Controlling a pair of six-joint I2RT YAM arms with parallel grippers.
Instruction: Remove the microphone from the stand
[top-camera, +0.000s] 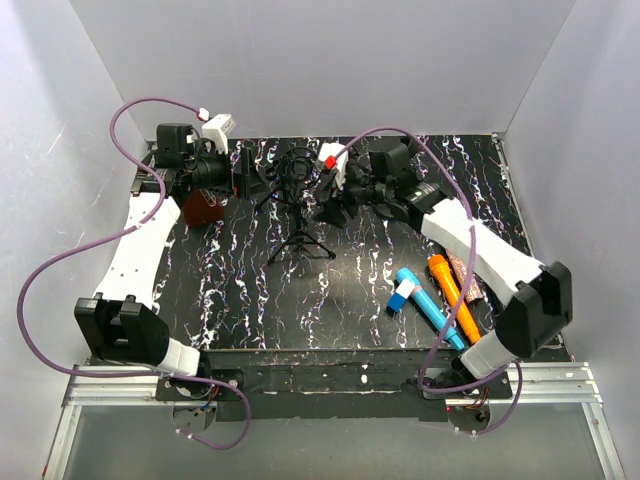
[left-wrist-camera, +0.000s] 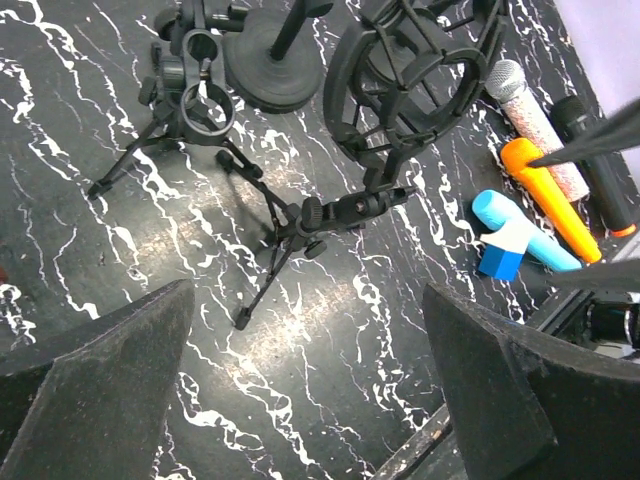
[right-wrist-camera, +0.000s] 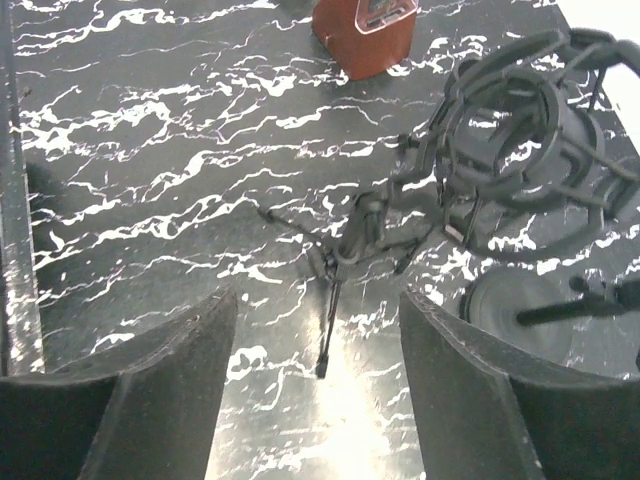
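Both released and empty, the left gripper (left-wrist-camera: 307, 290) and right gripper (right-wrist-camera: 315, 300) are flanking the stand (left-wrist-camera: 300, 215), its shock mount (right-wrist-camera: 500, 200) sitting ahead of them; cannot tell whether a microphone is sitting inside.

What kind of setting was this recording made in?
Likely a lab robot test cell: plain white walls box in a black marbled tabletop, and loose handheld microphones and tripod stands are set out as props.
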